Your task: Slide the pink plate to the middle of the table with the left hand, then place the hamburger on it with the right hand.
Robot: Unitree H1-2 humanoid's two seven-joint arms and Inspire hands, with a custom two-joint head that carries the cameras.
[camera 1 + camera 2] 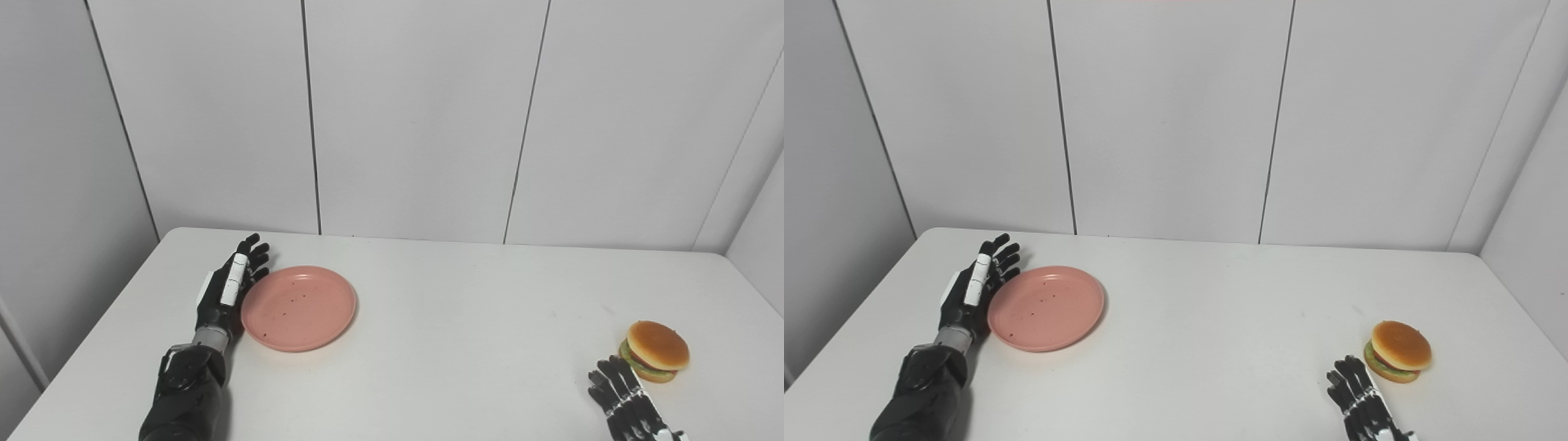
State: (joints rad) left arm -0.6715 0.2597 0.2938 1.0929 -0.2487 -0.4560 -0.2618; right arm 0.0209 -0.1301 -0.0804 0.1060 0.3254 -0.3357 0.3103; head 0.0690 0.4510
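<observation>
On white table [441,318], walled corner: left hand [228,288] open against pink plate [300,306]; right hand [625,398] open beside hamburger [655,350].

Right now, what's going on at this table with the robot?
The left hand is open and set edge-on against the left rim of the pink plate, which sits left of the table's middle. The hamburger lies near the right edge, untouched, with the right hand open just short of it.

A plain white rectangular surface [441,343] carries a round pink plastic plate [299,307] at nine o'clock and a toy hamburger [655,351] at four o'clock.
</observation>
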